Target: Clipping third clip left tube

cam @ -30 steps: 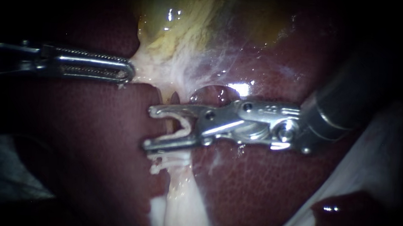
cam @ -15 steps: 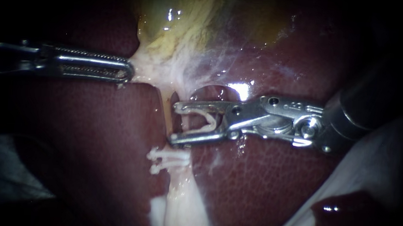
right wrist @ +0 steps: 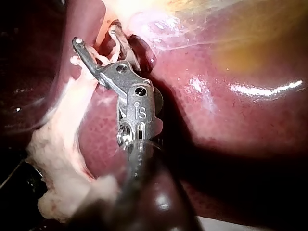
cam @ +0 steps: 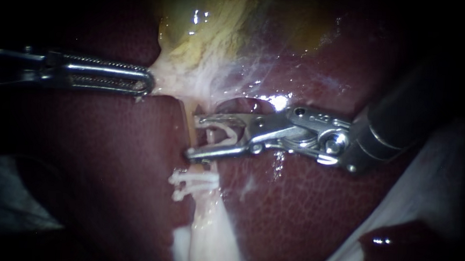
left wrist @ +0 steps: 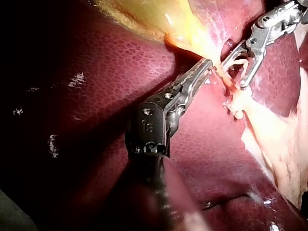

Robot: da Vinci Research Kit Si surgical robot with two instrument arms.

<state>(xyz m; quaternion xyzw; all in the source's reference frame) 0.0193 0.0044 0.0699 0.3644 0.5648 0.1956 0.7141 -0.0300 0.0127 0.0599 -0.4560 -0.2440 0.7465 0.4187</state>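
Slippage is the risk: the right instrument (cam: 193,136), jaws apart and holding a white clip (cam: 227,135), reaches the tube (cam: 189,121) just above the set clips (cam: 191,183) only by its tips, so closing may catch half. The left instrument (cam: 144,82), farther above those clips, clamps pale tissue (cam: 176,81).

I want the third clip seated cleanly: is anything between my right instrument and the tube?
Nothing visible. The right instrument, holding the loaded clip, reaches the tube only by its tips just above the two placed clips; the left instrument grips pale tissue higher up, clear of it.
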